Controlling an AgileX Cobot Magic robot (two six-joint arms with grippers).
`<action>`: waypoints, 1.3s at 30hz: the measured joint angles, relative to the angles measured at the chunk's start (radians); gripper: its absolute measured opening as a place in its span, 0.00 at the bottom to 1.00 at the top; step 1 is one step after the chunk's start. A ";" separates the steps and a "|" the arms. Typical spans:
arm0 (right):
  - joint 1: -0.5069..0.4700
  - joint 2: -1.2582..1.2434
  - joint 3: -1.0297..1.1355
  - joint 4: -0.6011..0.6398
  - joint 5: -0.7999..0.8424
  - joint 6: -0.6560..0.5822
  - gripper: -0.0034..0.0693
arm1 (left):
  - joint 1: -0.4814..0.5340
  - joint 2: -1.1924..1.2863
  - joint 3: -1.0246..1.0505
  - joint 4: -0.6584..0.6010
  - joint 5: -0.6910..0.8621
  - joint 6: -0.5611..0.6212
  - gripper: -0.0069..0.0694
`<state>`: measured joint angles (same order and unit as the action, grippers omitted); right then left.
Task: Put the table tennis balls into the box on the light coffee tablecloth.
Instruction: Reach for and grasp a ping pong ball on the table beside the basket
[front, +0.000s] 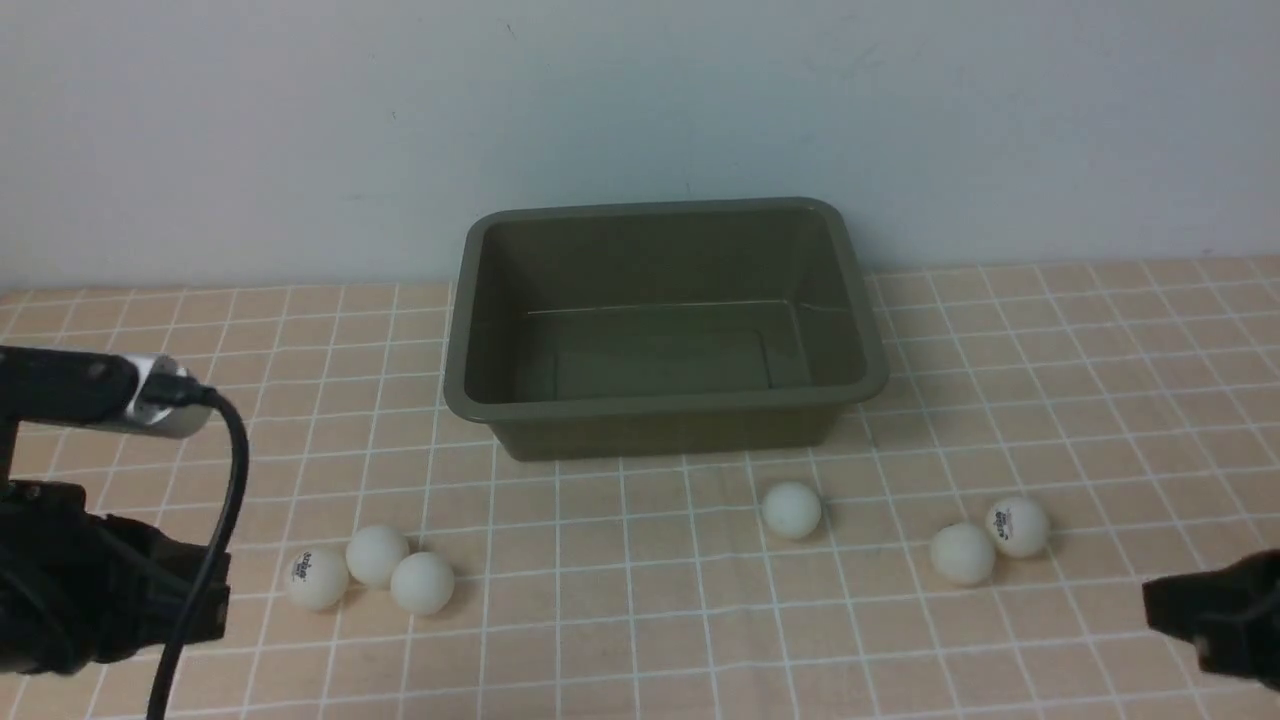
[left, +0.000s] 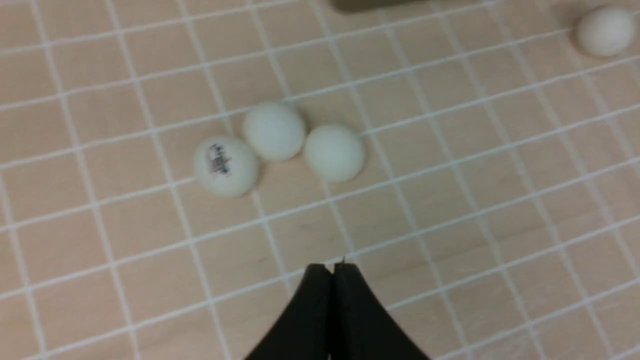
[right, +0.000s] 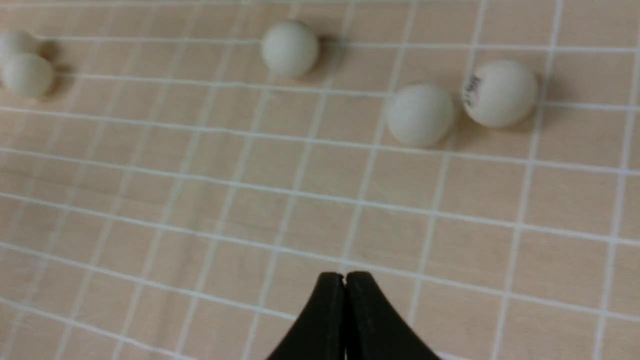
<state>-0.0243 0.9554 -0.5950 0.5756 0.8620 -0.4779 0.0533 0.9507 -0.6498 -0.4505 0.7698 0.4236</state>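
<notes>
The olive-green box (front: 662, 405) stands empty at the back middle of the light coffee tablecloth (front: 620, 620). Three white balls lie front left: a logo ball (front: 318, 578), one (front: 377, 555) and one (front: 421, 582). One ball (front: 791, 510) lies just in front of the box. Two lie front right: a plain one (front: 962, 553) and a logo one (front: 1017, 526). My left gripper (left: 333, 266) is shut and empty, short of the left trio (left: 274, 131). My right gripper (right: 345, 275) is shut and empty, short of the right pair (right: 420, 114).
A plain pale wall rises right behind the box (left: 370, 4). My left arm's body and cable (front: 225, 480) fill the front left corner; my right arm (front: 1215, 610) shows at the front right edge. The cloth covers the whole table.
</notes>
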 joint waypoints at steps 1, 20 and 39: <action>0.000 0.050 -0.034 -0.047 -0.010 0.032 0.03 | 0.000 0.037 -0.027 0.059 0.007 -0.043 0.00; 0.000 0.578 -0.464 -0.195 0.043 0.192 0.03 | 0.000 0.413 -0.174 0.203 0.002 -0.141 0.04; 0.000 0.651 -0.514 -0.186 0.101 0.192 0.03 | 0.000 0.526 -0.208 -0.066 -0.128 0.480 0.75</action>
<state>-0.0243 1.6065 -1.1088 0.3900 0.9625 -0.2857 0.0533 1.4764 -0.8582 -0.5164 0.6421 0.9036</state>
